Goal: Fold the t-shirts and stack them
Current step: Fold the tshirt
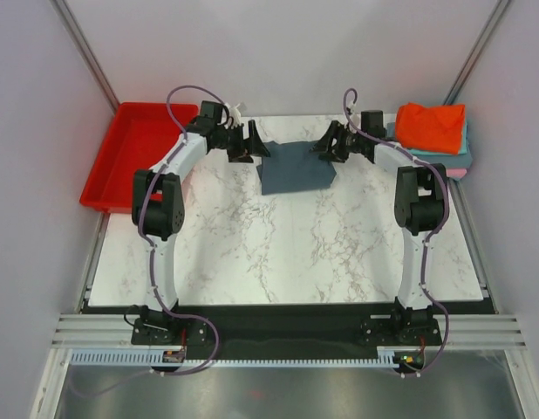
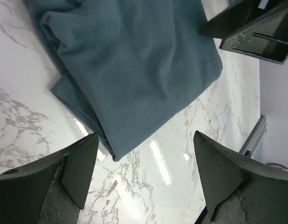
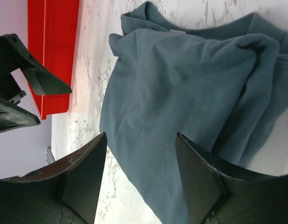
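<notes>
Left gripper (image 2: pixel 146 140) spread, empty. Right gripper (image 3: pixel 141 137) spread, empty. Shirt (image 1: pixel 296 168) lies roughly folded, so probably best to pinch corners evenly and smooth wrinkles before moving it to stack (image 1: pixel 431 129).

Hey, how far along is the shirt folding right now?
Done: folded shirts are piled at the far right, the orange-red shirt on top. In hand: the slate blue-grey shirt lies roughly folded at the far centre, with the left fingers and right fingers open beside it, neither gripping. Left: likely tidying that fold and moving it onto the pile.
</notes>
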`<control>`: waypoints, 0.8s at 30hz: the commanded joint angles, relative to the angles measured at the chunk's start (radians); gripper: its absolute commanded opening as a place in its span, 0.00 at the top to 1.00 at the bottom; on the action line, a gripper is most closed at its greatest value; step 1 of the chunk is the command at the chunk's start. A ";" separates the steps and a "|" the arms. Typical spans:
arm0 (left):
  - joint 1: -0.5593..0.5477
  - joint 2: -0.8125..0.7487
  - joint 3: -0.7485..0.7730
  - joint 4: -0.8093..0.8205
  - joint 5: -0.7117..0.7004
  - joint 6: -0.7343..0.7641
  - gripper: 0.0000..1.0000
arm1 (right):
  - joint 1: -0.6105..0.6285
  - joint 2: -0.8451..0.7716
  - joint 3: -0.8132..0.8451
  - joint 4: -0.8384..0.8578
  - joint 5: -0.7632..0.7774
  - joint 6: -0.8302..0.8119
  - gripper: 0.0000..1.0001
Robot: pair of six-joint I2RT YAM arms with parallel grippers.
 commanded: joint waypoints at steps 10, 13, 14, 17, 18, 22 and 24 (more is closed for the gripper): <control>-0.008 0.128 0.094 0.044 0.093 -0.014 0.11 | 0.011 0.040 -0.006 0.012 0.010 -0.025 0.31; -0.010 0.151 0.101 0.043 0.044 0.007 0.11 | 0.013 0.066 0.005 -0.028 0.058 -0.066 0.31; -0.010 0.155 0.105 0.034 0.018 0.015 0.11 | 0.013 0.077 0.009 -0.039 0.064 -0.077 0.30; -0.008 0.158 0.105 0.023 -0.014 0.032 0.11 | 0.013 0.106 0.029 -0.046 0.086 -0.103 0.30; -0.007 0.156 0.103 0.020 -0.017 0.033 0.11 | 0.013 0.106 0.040 -0.046 0.087 -0.106 0.30; -0.007 0.133 0.114 0.023 -0.005 0.029 0.11 | 0.018 0.057 0.054 -0.046 0.113 -0.160 0.29; -0.007 0.112 0.129 0.030 0.004 0.029 0.12 | 0.018 0.005 0.051 -0.045 0.123 -0.169 0.29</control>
